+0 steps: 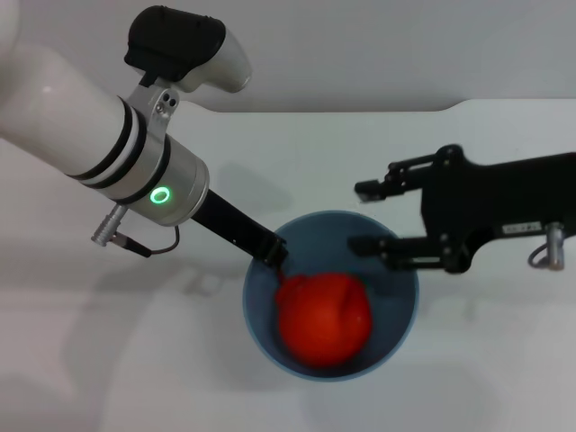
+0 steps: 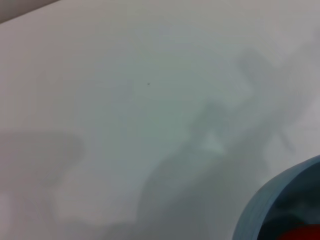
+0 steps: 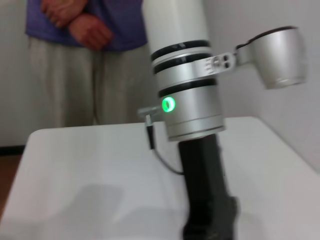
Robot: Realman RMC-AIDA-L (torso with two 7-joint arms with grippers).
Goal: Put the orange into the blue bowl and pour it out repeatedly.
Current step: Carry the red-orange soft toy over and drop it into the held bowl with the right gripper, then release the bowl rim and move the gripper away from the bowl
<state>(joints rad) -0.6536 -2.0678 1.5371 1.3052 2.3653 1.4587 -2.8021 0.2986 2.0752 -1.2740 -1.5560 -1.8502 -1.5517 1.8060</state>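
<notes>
Left arm reaches in from the far left, its black forearm angled down toward the bowl; left gripper [image 1: 277, 261] sits at the bowl's left rim, touching or just above the orange [image 1: 324, 317]. Its tip is partly hidden by the rim and the fruit, so I cannot tell whether the closed fingers are pinched on anything. Judged reason for the pose: this arm handles the fruit, either delivering it or about to lift it out. The orange lies inside the blue bowl [image 1: 397, 333], resting low against the near wall, so the put-in part looks done for this cycle. The bowl stands upright on the white table [image 1: 108, 360], near the front centre; the left wrist view catches only a slice of its rim with a trace of red inside. Right gripper [image 1: 360, 217] comes in from the right, fingers spread well apart, the near one over the bowl's far-right rim and the far one outside it. That straddle is well above the rim, not a grip on it. A person [image 3: 80, 50] stands beyond the table, hands clasped.
</notes>
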